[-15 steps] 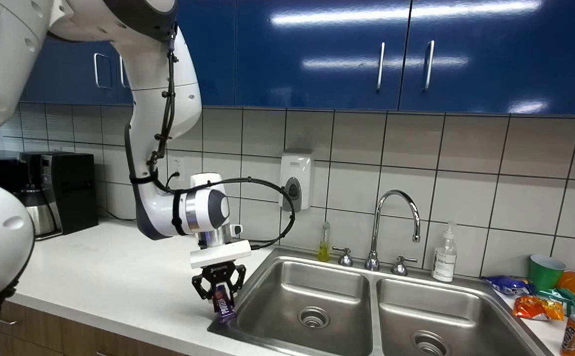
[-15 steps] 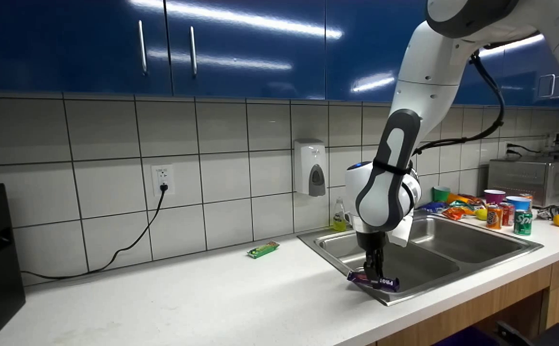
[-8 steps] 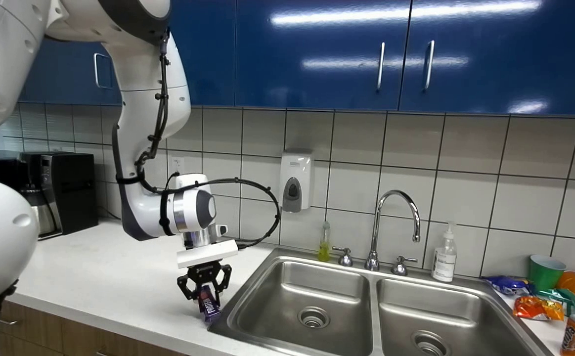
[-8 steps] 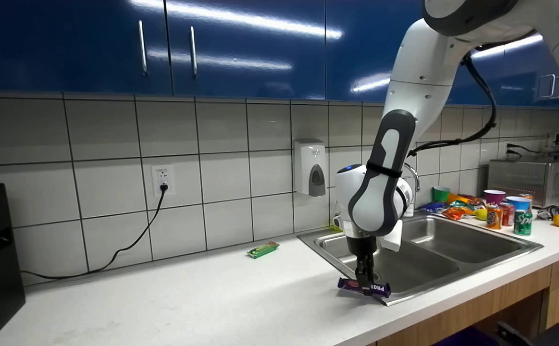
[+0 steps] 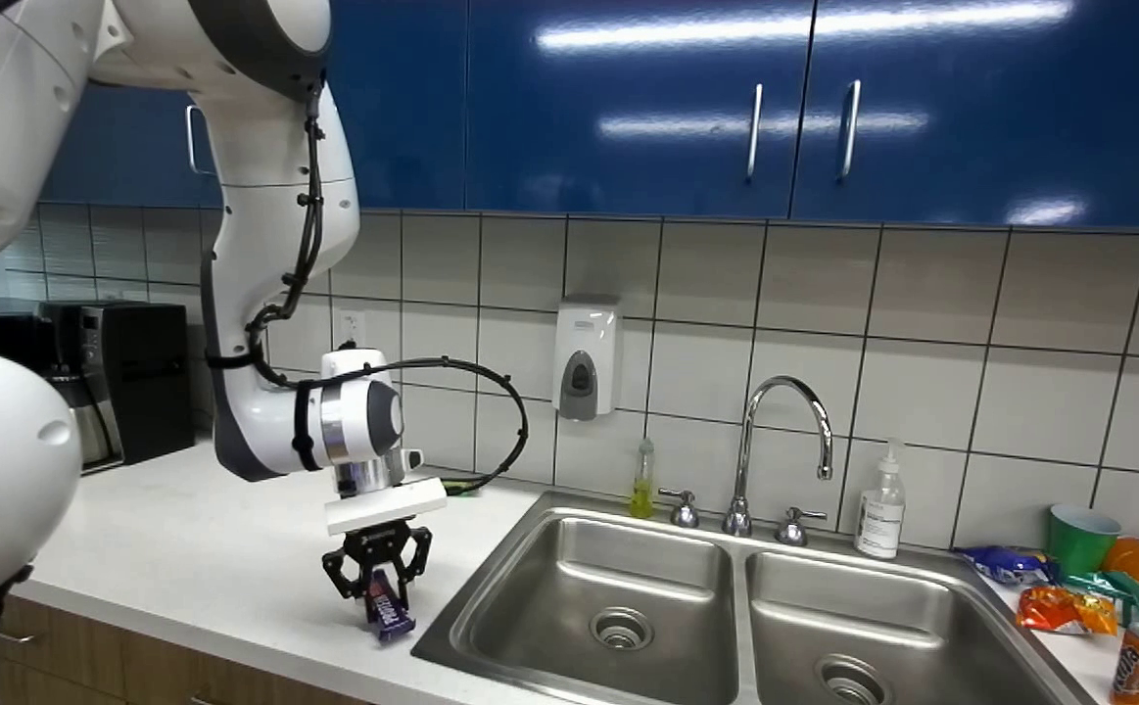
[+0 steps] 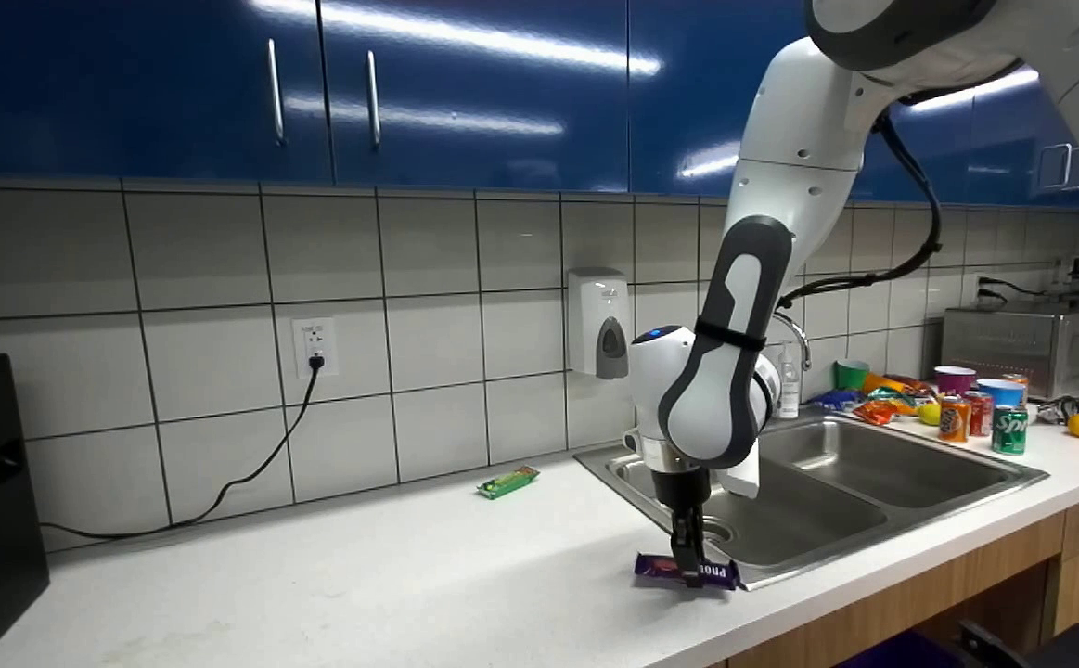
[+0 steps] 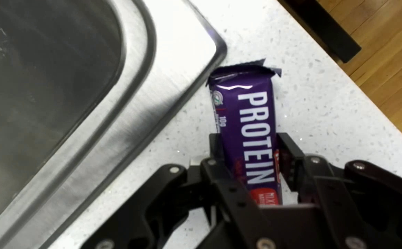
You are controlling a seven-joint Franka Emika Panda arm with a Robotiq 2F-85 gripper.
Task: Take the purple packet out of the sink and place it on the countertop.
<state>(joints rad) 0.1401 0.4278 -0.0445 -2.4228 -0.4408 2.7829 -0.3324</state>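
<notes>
Beside the sink [image 6: 803,520] crowd cans [image 6: 954,420] (upright), cups [image 6: 1001,392].

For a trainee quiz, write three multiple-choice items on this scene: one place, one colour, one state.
1. The green bar lies: A) on the soap dispenser; B) on the countertop; C) inside a cup.
2. The purple packet reads PROTEIN in: A) white; B) yellow; C) green.
3. The gripper is: A) empty; B) holding a can; C) closed on the purple packet.

1 B: it rests on that white surface in an exterior view.
2 A: the wrist view shows white capitals.
3 C: the wrist view shows the packet gripped on both sides.
</notes>
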